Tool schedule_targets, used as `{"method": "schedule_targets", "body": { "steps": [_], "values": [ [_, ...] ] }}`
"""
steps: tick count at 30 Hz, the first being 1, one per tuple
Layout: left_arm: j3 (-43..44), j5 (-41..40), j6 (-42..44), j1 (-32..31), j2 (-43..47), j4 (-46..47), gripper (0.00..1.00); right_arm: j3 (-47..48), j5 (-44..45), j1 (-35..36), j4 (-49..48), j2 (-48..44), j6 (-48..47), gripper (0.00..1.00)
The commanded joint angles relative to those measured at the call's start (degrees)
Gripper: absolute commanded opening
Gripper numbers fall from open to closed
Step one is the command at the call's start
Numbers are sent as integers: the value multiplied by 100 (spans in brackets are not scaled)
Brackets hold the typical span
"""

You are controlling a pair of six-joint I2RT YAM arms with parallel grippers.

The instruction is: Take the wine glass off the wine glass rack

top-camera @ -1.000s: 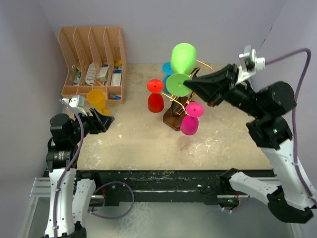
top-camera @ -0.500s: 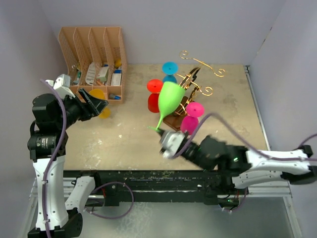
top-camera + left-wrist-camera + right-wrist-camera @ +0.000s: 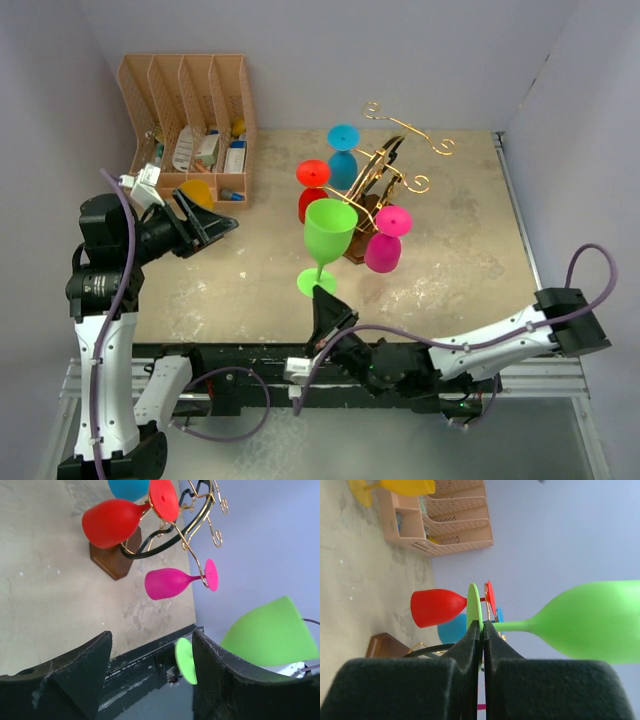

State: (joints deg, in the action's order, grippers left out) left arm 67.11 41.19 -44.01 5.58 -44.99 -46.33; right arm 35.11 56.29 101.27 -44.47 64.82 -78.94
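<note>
The green wine glass (image 3: 329, 234) is clear of the wine glass rack (image 3: 388, 176) and held upright in the air in front of it. My right gripper (image 3: 322, 298) comes in from the near edge and is shut on the rim of the glass's foot (image 3: 474, 607); the green bowl (image 3: 600, 625) stands out to the right. The gold wire rack (image 3: 192, 527) on its brown base still carries a red glass (image 3: 313, 196), a blue glass (image 3: 343, 150) and a magenta glass (image 3: 386, 244). My left gripper (image 3: 207, 228) hovers at the left, open and holding nothing, the green glass (image 3: 272, 635) far off to the right of its fingers.
A tan slotted organizer (image 3: 187, 122) with small items stands at the back left. A yellow glass (image 3: 196, 192) stands in front of it, just behind my left gripper. Purple walls close in the back and both sides.
My right arm has carried the green glass off the rack and swung down to the near edge, now holding it upright in front of the rack. My left arm has shifted a little, still open.
</note>
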Motion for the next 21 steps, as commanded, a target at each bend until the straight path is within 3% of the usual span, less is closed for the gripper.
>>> {"method": "schedule_targets", "body": {
  "steps": [1, 8, 21],
  "values": [
    [0, 663, -357, -17, 82, 319, 68, -186, 46, 43, -1371, 583, -1297, 0],
    [513, 1002, -740, -148, -108, 398, 67, -85, -35, 40, -1530, 1156, -1357, 0],
    [1097, 309, 164, -530, -221, -929, 65, 234, 83, -45, -1898, 2317, -1423, 0]
  ]
}}
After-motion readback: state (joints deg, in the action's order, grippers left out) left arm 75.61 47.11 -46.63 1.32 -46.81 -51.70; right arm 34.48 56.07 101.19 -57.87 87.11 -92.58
